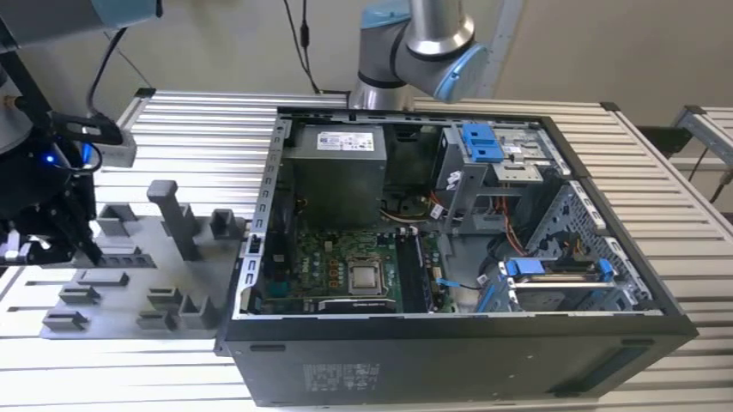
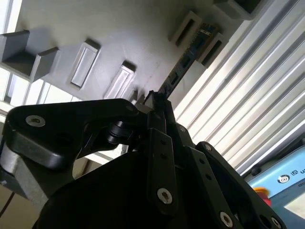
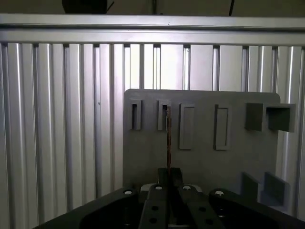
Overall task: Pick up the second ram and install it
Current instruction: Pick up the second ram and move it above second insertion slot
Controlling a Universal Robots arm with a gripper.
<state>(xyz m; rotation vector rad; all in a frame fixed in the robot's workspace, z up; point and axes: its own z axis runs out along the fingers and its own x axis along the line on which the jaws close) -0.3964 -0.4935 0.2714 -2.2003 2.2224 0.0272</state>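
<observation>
one slim memory stick, the second ram [image 3: 168,138], shows edge-on in the first wrist view as a thin line running from my fingertips out to one of the narrow slots of the grey holder tray [image 3: 205,157]. the gripper [image 3: 169,171] is clamped on the stick's near end, jaws pressed against its two flat faces. in the second wrist view the blue-green board with its dark chips reaches from between the fingers to the tray. its far end sits at the slot mouth, and i cannot tell whether it is seated or has cleared. i judge this the pick-up step: grasp made, stick not yet carried off. the tray lies on the slatted table [image 1: 206,112] at the exterior view's left, and the open computer case [image 1: 458,360] is right beside it at the exterior view's right, its motherboard [image 1: 332,257] bare. as i read it, the next move calls for a pull straight along the slot with no twist, since the board is thin and the slot walls close
</observation>
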